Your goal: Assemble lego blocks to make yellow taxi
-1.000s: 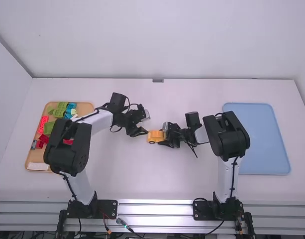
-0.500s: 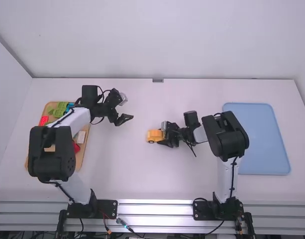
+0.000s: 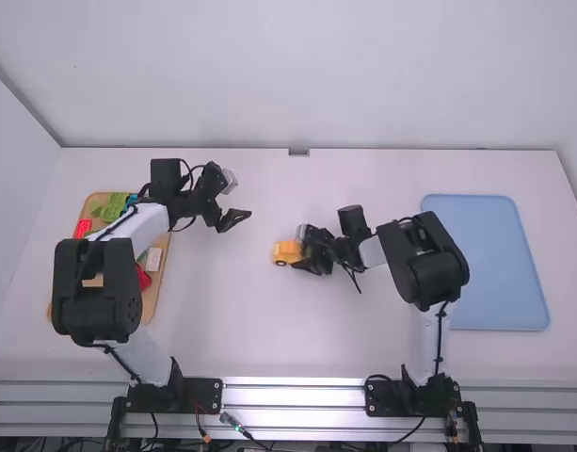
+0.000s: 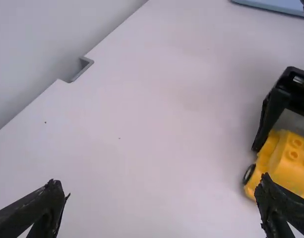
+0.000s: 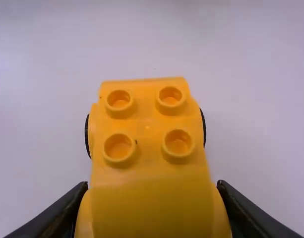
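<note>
Near the table's middle, my right gripper is shut on the yellow taxi, holding it by the end toward that arm. In the right wrist view the taxi shows several studs on its far part and a black wheel on each side, with the right gripper gripping its near end. My left gripper stands open over the table, left of and beyond the taxi. In the left wrist view the taxi lies beyond one finger of the left gripper, which has nothing between its fingers.
At the far left, partly under the left arm, a wooden tray holds green, blue and red blocks. A blue tray lies at the right.
My left gripper has drawn back from the taxi, moving left and away from the camera. The right gripper has shifted slightly left with the taxi, turning it a little.
</note>
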`<action>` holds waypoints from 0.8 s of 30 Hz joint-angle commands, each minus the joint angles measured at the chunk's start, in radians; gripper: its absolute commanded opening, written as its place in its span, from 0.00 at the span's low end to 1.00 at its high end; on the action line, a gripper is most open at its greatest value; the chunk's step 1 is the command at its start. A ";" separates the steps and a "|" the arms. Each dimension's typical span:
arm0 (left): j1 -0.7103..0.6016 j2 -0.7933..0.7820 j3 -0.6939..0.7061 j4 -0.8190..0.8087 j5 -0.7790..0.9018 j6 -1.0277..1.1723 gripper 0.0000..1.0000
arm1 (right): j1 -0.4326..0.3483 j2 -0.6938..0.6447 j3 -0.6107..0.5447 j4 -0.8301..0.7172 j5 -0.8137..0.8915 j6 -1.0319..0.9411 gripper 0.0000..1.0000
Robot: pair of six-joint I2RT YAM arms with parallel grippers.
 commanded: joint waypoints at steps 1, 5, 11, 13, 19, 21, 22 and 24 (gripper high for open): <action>0.001 -0.025 0.018 0.000 0.005 -0.008 0.99 | -0.062 -0.117 -0.010 -0.071 0.189 0.088 0.27; 0.002 -0.025 0.016 0.034 -0.091 -0.112 0.99 | -0.148 -0.277 -0.010 -0.223 0.345 0.101 0.24; 0.002 -0.025 0.014 0.077 -0.208 -0.230 0.99 | -0.349 -0.462 -0.010 -0.351 0.527 0.203 0.18; 0.006 -0.025 0.014 0.084 -0.208 -0.233 0.99 | -0.423 -0.486 -0.010 -0.373 0.535 0.238 0.17; 0.006 -0.025 0.011 0.113 -0.208 -0.234 0.99 | -0.650 -0.483 -0.021 -0.404 0.532 0.330 0.17; 0.008 -0.025 0.011 0.120 -0.208 -0.233 0.99 | -0.709 -0.472 -0.043 -0.378 0.531 0.344 0.17; 0.007 -0.025 0.011 0.123 -0.207 -0.230 0.99 | -0.744 -0.462 -0.063 -0.340 0.531 0.362 0.18; 0.000 -0.025 0.011 0.129 -0.208 -0.233 0.99 | -0.786 -0.442 -0.092 -0.273 0.523 0.379 0.22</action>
